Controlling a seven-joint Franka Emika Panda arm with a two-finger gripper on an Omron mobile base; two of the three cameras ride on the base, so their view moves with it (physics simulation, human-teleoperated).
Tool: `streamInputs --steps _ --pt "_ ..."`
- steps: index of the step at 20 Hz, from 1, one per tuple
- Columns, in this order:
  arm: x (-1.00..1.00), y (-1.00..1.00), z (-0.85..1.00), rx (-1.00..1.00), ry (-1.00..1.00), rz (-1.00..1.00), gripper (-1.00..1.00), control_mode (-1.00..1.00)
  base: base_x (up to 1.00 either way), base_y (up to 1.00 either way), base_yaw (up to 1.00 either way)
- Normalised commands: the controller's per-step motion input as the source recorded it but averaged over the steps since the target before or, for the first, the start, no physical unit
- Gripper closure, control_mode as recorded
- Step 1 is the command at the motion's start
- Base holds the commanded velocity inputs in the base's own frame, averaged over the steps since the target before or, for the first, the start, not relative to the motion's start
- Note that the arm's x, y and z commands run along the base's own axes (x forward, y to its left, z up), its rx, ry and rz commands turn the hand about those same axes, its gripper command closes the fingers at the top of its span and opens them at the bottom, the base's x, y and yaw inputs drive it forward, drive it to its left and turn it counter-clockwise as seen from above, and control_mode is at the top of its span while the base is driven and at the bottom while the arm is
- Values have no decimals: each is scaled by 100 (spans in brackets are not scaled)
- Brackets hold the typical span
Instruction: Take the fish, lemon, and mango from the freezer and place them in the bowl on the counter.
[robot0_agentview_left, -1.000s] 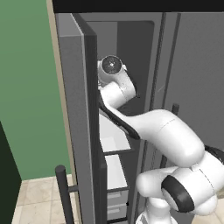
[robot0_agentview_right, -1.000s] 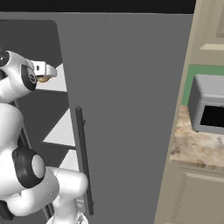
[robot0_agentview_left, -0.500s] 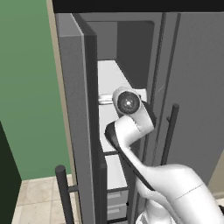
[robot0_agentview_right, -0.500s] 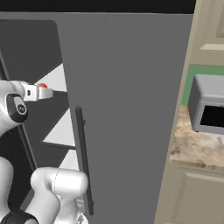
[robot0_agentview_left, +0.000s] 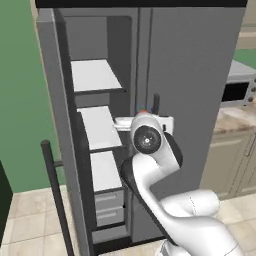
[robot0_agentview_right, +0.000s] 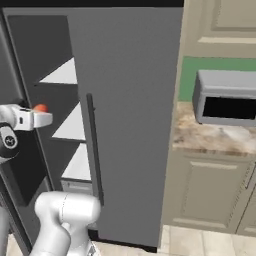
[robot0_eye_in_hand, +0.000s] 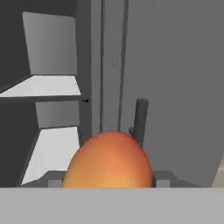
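Freezer door (robot0_agentview_left: 55, 165): swung wide at the far left, a dark bar handle (robot0_agentview_left: 56, 200) standing off its edge, green wall behind it.
Freezer (robot0_agentview_left: 97, 145): the narrow left compartment stands open, with white shelves (robot0_agentview_left: 95, 75) stacked one above another and grey drawers (robot0_agentview_left: 110, 207) below them; the shelves I can see look bare.
Arm: it rises from low down and bends up in front of the open compartment, its round dark wrist joint facing out.
Gripper (robot0_agentview_right: 44, 118): held level at mid-shelf height just outside the freezer opening, pointing toward the fridge's right-hand door; the fingers are hard to make out from the base views.
Claw: clamped on the mango, as far as the hand view lets me judge, with the grey finger bases (robot0_eye_in_hand: 162, 179) tight against both sides of the fruit.
Mango (robot0_eye_in_hand: 109, 161): orange with a reddish blush, sitting between the fingers, clear of the shelves; from the right base view a small red-orange cap of it (robot0_agentview_right: 40, 107) shows on top of the hand.
Right-hand door (robot0_agentview_right: 132, 125): shut, plain grey, its long dark handle (robot0_agentview_right: 94, 150) just right of the hand.
Counter (robot0_agentview_right: 210, 140): marbled beige-brown stone well to the right of the fridge, over cream cabinet doors (robot0_agentview_right: 205, 192).
Microwave (robot0_agentview_right: 227, 97): grey with a dark window, standing on the counter against the green backsplash.
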Motion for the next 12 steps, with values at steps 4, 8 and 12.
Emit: streamInputs --steps 4,8,12 --pt "0 0 0 0 0 0 100 100 -96 -100 -29" --pt "0 0 0 0 0 0 100 100 -24 -100 -21" --pt "0 0 0 0 0 0 100 100 8 -100 -9"
